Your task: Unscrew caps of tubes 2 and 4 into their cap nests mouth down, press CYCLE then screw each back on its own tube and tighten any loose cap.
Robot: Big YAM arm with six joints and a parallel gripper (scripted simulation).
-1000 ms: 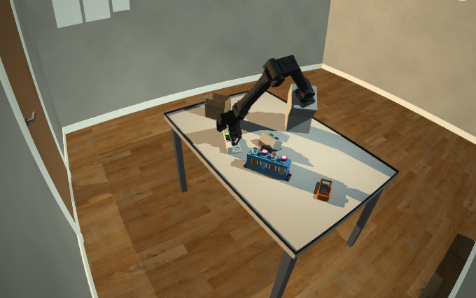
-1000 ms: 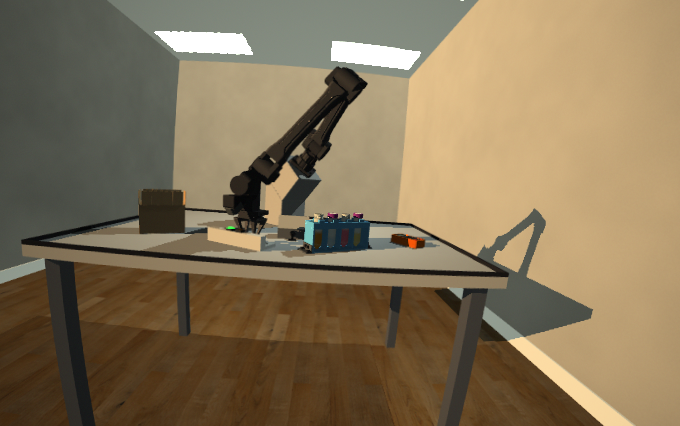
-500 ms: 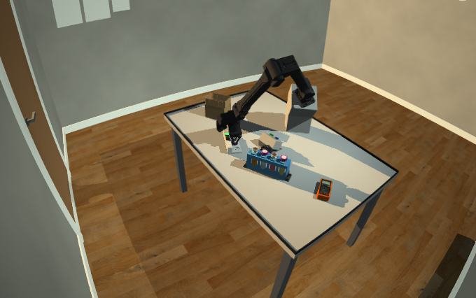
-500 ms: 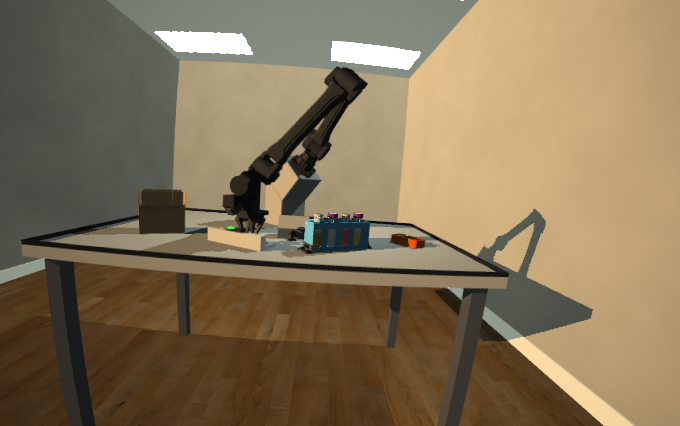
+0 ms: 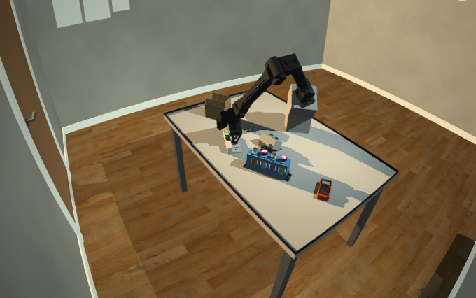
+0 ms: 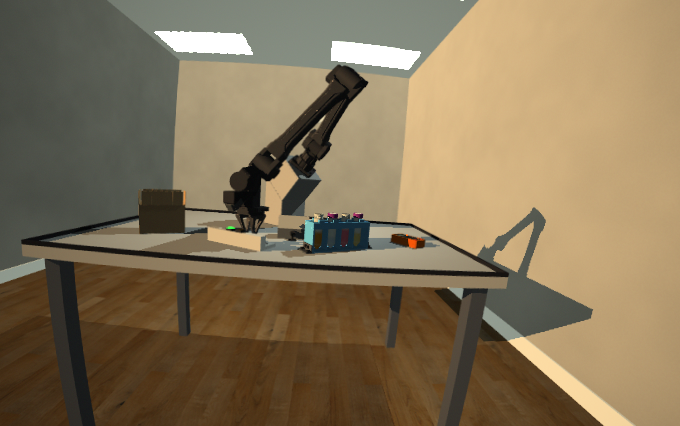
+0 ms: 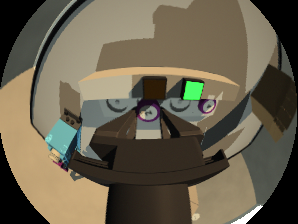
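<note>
Beside blue rack (image 5: 268,169) (image 6: 336,242), orange multimeter (image 5: 324,189) (image 6: 408,240), flat.Near blue rack (image 5: 268,171) (image 6: 336,247) (image 7: 63,136), orange multimeter (image 5: 324,189) (image 6: 408,240) lying flat.

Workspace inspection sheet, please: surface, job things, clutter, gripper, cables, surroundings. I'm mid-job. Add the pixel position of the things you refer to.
Surface: table (image 5: 256,217) (image 6: 250,276) (image 7: 75,55) pale, dark-edged; no spill seen.
Job's things: tube rack (image 5: 267,171) (image 6: 311,238) (image 7: 65,137) upright, two tubes capped, two uncapped; cap tray (image 5: 229,149) (image 6: 235,238) (image 7: 110,90) holds two purple-rimmed caps, green lamp (image 5: 227,133) (image 6: 230,227) (image 7: 193,90) lit.
Clutter: orange multimeter (image 5: 324,189) (image 6: 415,242); brown box (image 5: 215,105) (image 6: 161,218) (image 7: 274,97).
Gripper (image 5: 236,140) (image 6: 250,230) (image 7: 148,110): fingers either side of one cap; firm grip unclear.
Cables: nothing seen.
Surroundings: wood floor (image 5: 175,245) (image 6: 281,381), plain walls (image 5: 211,42) (image 6: 501,125), brown door (image 5: 35,140).
</note>
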